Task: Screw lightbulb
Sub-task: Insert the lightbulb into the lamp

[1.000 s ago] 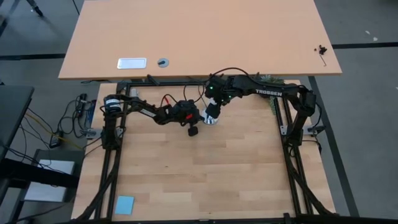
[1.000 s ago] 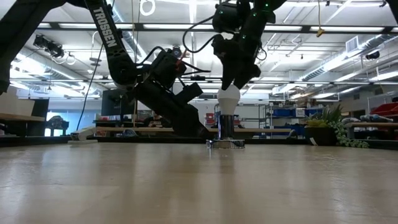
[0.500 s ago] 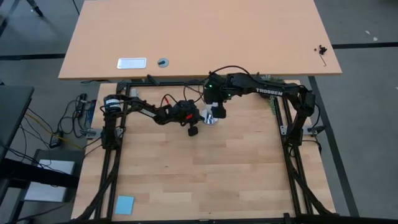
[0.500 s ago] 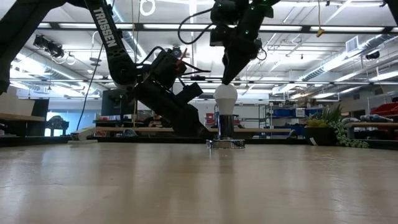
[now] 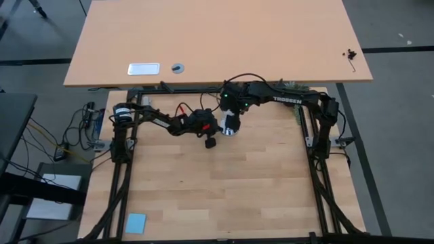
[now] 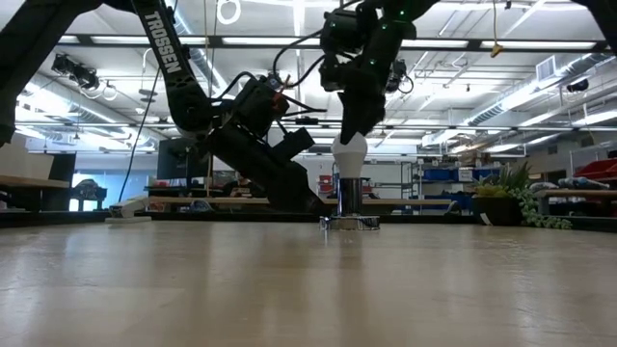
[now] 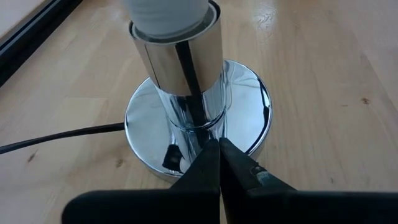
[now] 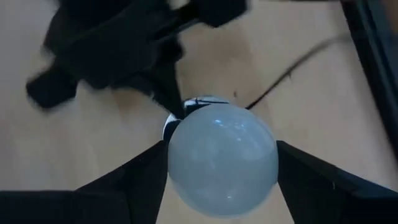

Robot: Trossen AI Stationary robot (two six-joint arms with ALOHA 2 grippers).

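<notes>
Seen level from the near edge of the wooden table (image 6: 289, 289), the lightbulb (image 6: 350, 152) stands upright in the chrome socket (image 6: 350, 196), whose round silver base (image 6: 350, 223) sits flat on the tabletop near the far side. The right gripper (image 6: 353, 130) hangs directly above it, pointing down, and in the right wrist view its two dark fingers (image 8: 140, 177) sit on either side of the white globe (image 8: 222, 158), their inner faces right at its sides, though whether they press on the glass cannot be told. The left gripper (image 7: 219, 163) reaches in low from the side, its arm slanting down to the table, jaws clenched together with nothing between them and their tips resting against the foot of the chrome stem on the disc (image 7: 249, 106). A black cord (image 7: 56, 137) runs away from the base across the boards. From overhead, both arms meet at the back centre of the table (image 5: 224, 196), the left gripper (image 5: 215, 130) just beside the bulb (image 5: 229, 127) and the right gripper (image 5: 231, 116) over it. A blue card (image 5: 135, 222) lies well apart at the front left corner. Beyond the frame stands a second, larger tabletop (image 5: 217, 41).
</notes>
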